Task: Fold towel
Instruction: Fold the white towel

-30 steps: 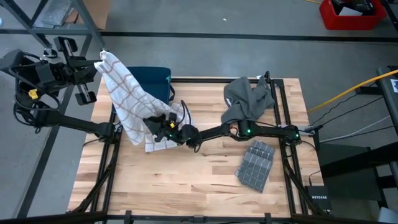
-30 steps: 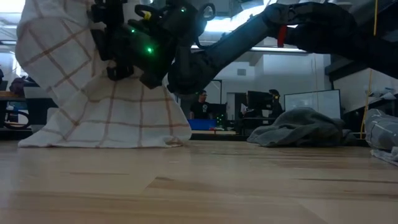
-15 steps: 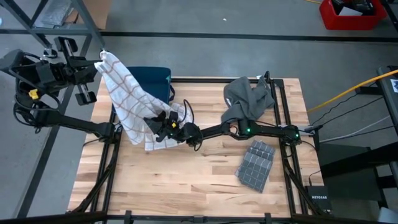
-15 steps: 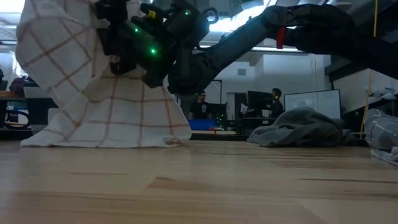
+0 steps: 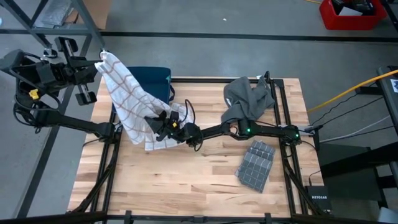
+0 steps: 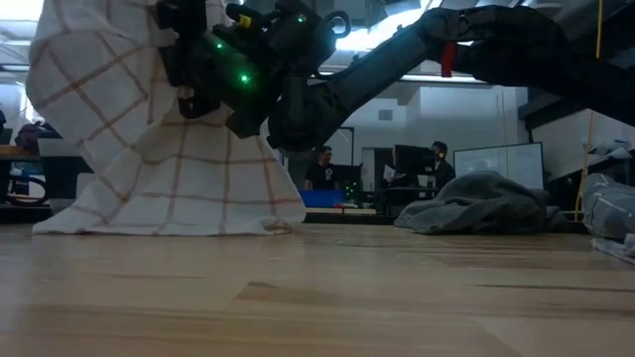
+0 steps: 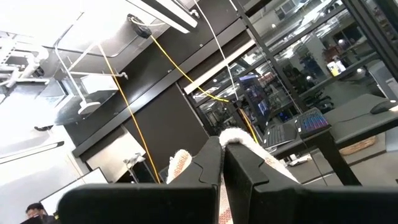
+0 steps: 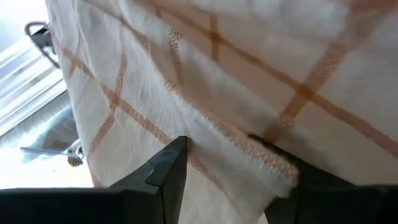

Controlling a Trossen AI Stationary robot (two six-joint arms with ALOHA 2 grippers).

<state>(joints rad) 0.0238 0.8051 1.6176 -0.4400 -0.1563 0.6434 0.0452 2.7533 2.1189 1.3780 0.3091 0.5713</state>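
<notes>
The towel (image 5: 134, 102), white with orange checks, hangs in the upper left of the high view, stretched from a raised corner down to the worktop (image 5: 199, 174), where its lower edge rests in loose folds. The left gripper (image 5: 93, 67) holds that top corner up past the worktop's left edge, its fingers (image 7: 214, 163) clenched flat on the cloth, a bit of hem poking out between them. The right gripper (image 5: 160, 124) is in at the lower part of the towel near the middle of the frame; in its wrist view a stitched hem (image 8: 249, 146) lies across the gap between its fingers (image 8: 171, 165), which stand partly apart, and I cannot tell whether they grip the cloth yet. To my eye the risk is there: if they close on a bunched fold rather than the edge, the towel would open up crooked. The left hold is only a thin pinch, so a hard pull from the right could drag the corner free. A grey cloth (image 5: 247, 98) and a folded grey towel (image 5: 255, 164) lie well apart on the right.
</notes>
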